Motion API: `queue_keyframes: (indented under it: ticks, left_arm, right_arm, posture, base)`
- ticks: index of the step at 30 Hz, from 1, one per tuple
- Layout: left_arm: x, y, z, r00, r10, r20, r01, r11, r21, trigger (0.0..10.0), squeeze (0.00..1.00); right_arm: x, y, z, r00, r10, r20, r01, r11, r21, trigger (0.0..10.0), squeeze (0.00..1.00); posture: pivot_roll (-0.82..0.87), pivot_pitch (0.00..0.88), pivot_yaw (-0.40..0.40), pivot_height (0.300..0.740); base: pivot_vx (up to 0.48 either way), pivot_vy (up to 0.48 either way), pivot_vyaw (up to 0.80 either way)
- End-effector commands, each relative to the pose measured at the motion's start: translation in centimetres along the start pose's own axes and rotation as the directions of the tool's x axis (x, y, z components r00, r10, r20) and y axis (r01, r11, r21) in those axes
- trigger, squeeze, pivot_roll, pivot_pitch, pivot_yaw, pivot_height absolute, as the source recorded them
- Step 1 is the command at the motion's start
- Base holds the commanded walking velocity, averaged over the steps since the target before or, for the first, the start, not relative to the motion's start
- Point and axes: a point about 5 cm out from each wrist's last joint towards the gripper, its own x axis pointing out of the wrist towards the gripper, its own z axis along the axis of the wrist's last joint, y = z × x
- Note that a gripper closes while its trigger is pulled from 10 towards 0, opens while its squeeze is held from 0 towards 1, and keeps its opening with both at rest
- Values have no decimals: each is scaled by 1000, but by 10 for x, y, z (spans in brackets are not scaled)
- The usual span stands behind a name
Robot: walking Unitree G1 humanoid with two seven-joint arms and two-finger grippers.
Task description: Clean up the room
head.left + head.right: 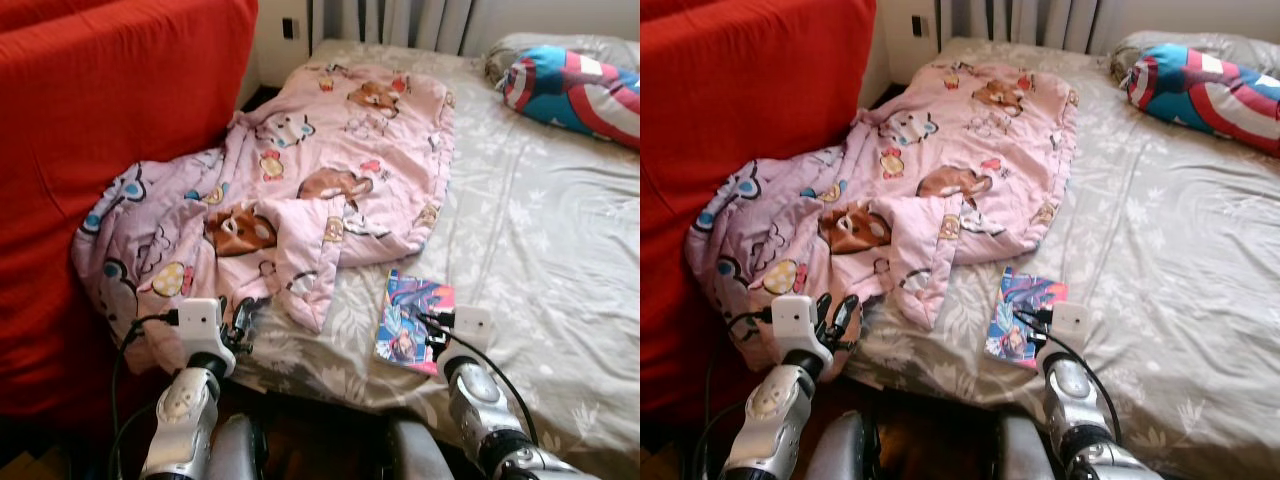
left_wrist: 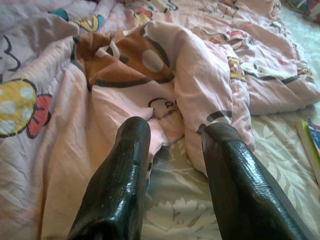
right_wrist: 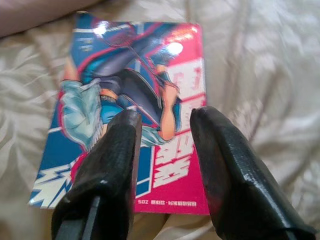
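Note:
A crumpled pink cartoon blanket point(image 1: 320, 170) lies across the left half of the bed, one corner hanging over its near edge. My left gripper point(image 1: 240, 325) is at that near corner, open, and in the left wrist view its fingers point(image 2: 132, 165) point at a fold of the blanket point(image 2: 125, 65) without holding it. A glossy comic book point(image 1: 412, 318) lies flat on the grey floral sheet point(image 1: 540, 260) near the bed's front edge. My right gripper point(image 1: 428, 325) hovers just over the book point(image 3: 125, 85), open, with nothing held.
A big red-covered piece of furniture point(image 1: 110, 120) stands tight against the bed's left side. A long shield-patterned pillow point(image 1: 575, 92) lies at the far right of the bed. Curtains point(image 1: 390, 20) hang behind the bed.

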Motion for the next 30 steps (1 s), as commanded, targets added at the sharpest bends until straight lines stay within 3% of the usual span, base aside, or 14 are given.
queue_keyframes:
  ticks: [1, 4, 5, 7, 9, 10, 11, 15, 25, 27, 30]
  left_arm:
    - [-5, -2, -2, 1000, -15, -11, 15, 1000, 14, 10000, 0]
    - [-7, -1, -2, 1000, -14, -13, 15, 1000, 16, 10000, 0]
    - [-9, 0, -2, 1000, -14, -14, 14, 1000, 20, 10000, 0]
    - [-9, 2, -2, 1000, -13, -18, 14, 1000, 25, 10000, 0]
    - [-9, 4, -1, 1000, -11, -20, 11, 1000, 30, 10000, 0]
    - [-9, 4, -1, 1000, -10, -20, 10, 999, 30, 10000, 0]
    - [-9, 4, 0, 1000, -9, -20, 10, 999, 31, 10000, 0]
    - [-8, 1, 0, 1000, -10, -21, 11, 999, 30, 10000, 0]
    - [-7, 0, -1, 1000, -11, -25, 11, 1000, 23, 10000, 0]
    - [-7, -1, -1, 1000, -12, -25, 13, 1000, 23, 10000, 0]
    - [-7, -2, -1, 999, -17, -27, 18, 999, 27, 10000, 0]
  right_arm:
    - [2, -1, 2, 1000, -16, -19, 18, 995, 100, 10000, 0]
    - [3, 1, 5, 1000, -9, -13, 10, 994, 110, 10000, 82]
    - [3, 3, 7, 1000, -2, -5, 3, 993, 118, 10000, 969]
    - [4, 6, 11, 1000, 13, 17, -15, 993, 116, 10000, 1000]
    - [4, 10, 15, 999, 29, 42, -32, 997, 76, 10000, 1000]
    - [4, 13, 17, 997, 49, 58, -51, 998, 29, 10000, 561]
    - [4, 20, 20, 992, 95, 89, -90, 995, -53, 10000, 0]
    - [1, 26, 23, 979, 145, 146, -129, 985, -115, 10000, 0]
    - [-2, 7, 20, 978, 94, 185, -69, 988, -141, 10000, 0]
    - [-2, 5, 18, 979, 89, 183, -64, 988, -138, 10000, 0]
    - [-2, 3, 16, 985, 52, 167, -44, 998, -46, 10000, 0]
  posture:
    - [-1, 172, -14, 601]
    - [1, 177, -11, 601]
    - [7, 187, -8, 601]
    - [10, 192, -7, 601]
    - [11, 203, -5, 601]
    - [10, 205, -5, 601]
    - [8, 206, -4, 601]
    - [4, 206, -6, 601]
    - [-8, 206, -8, 571]
    - [-6, 206, -8, 561]
    - [-4, 209, -7, 561]
  base:
    - [0, 0, 0]
    - [0, 0, 0]
    - [0, 0, 0]
    - [0, 0, 0]
    - [0, 0, 0]
    - [0, 0, 0]
    - [0, 0, 0]
    - [0, 0, 0]
    - [0, 0, 0]
    - [0, 0, 0]
    - [0, 0, 0]
